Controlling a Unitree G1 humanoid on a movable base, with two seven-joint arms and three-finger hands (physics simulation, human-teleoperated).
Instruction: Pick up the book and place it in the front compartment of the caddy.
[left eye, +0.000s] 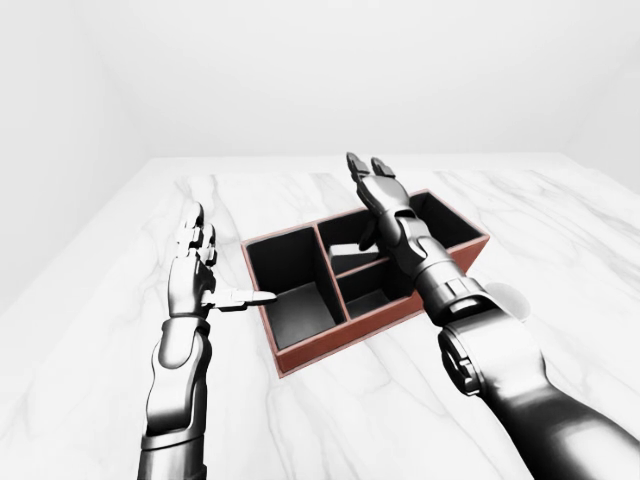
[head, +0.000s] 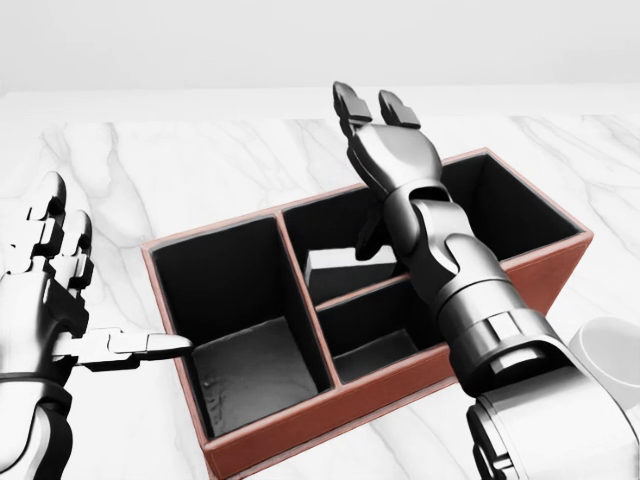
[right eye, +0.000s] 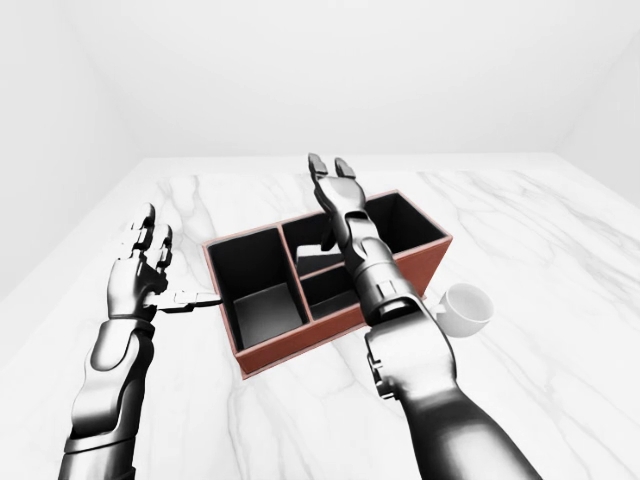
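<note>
The right hand (head: 385, 150) stands above the caddy (head: 400, 385) with its fingers spread straight and nothing in them, a posture that reads as a release over the compartment directly beneath its wrist. Under it the book (head: 345, 268) lies inside the caddy, in the upper of the two small middle compartments in the head view, leaning against the divider that separates it from the small compartment nearer the view's bottom. Whether that is the front compartment the task means cannot be settled from these views.

The left hand (head: 45, 290) hovers just beside the caddy's left wall, palm flat and fingers extended, gripping nothing; its thumb points toward the wall, probably to steady or guard the box, though contact is not clear.

The caddy's large left compartment and the long compartment on its right look empty. Just right of the caddy a white cup (right eye: 468, 308) sits on the marble desk (left eye: 300, 420), apart from both hands.
</note>
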